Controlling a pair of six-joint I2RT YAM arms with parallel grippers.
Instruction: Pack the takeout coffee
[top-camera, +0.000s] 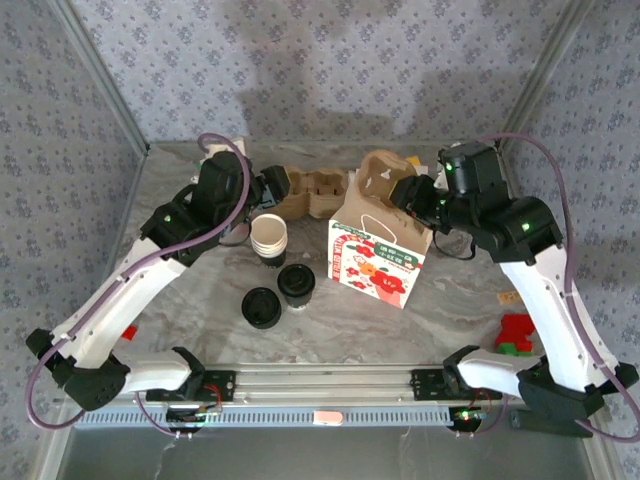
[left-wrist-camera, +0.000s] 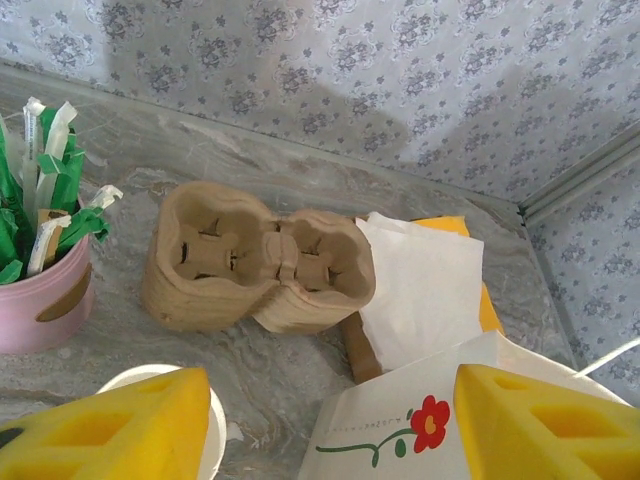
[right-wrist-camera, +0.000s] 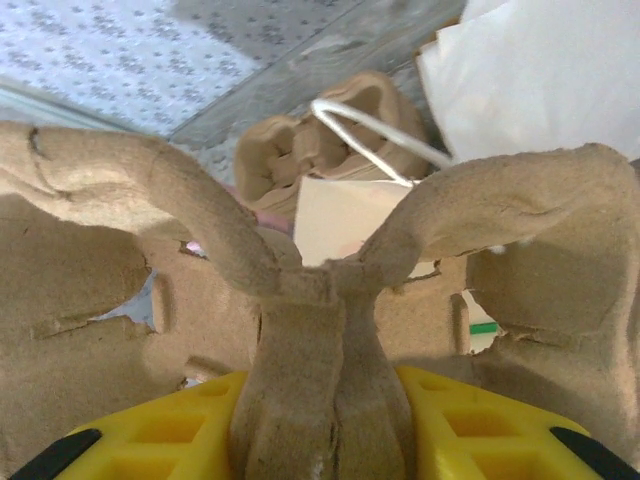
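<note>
two pulp carriers in sight. held carrier is pinched at its centre stem by the right gripper, its yellow fingers narrow and pressed on either side of the stem. in the top view this pair sits upper centre-right, at the top edge of the bag. the bag is white with a red flower print and stands upright mid-frame.

second carrier rests on the table at upper centre of the top view. in the left wrist view it lies mid-frame, with white napkins touching its right side and a pink cup of green-wrapped sticks at the left edge.

left gripper stands wide with nothing between its pads. they show as yellow blocks in the two bottom corners, over the bag and a white cup rim.

coffee, a black disc from above, stands on the table at centre, a little below the middle of the top view. it is just below the cup stack, left of the bag, apart from both grippers. loose lid lies just beside it, lower left.
</note>
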